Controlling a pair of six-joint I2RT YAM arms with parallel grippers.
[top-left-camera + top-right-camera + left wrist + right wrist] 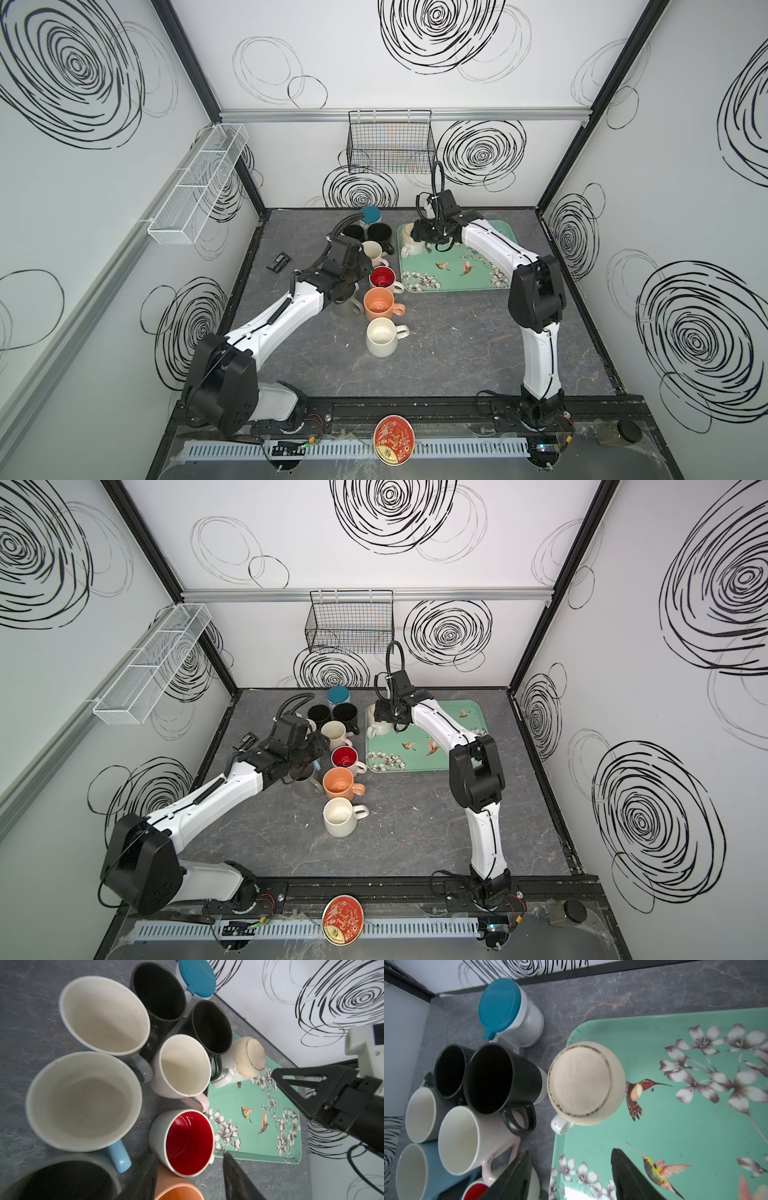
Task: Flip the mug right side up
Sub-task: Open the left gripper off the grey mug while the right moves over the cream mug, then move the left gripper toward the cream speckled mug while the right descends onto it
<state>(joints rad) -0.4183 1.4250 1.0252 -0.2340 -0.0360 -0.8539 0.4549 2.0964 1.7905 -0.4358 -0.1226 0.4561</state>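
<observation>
Orange mug (379,306) and upright neighbours stand on the bench (457,353), left jaws apart and empty above them. Beyond, the speckled mug (583,1082) sits base-up at a corner of the tray (695,1136), right jaws closing just short. Likely the approach step; next calls for gripping its wall and inverting.

Cream speckled mug (581,1082), mint floral hummingbird tray (695,1136)

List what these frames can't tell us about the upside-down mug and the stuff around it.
Inverted mug: rim and inside face down on the tray, hidden in every view.
Top views: right gripper covers part of that mug's side.
Left wrist view: orange mug cut off by the bottom edge.
Small black item on the table, top views: too small to identify.
</observation>
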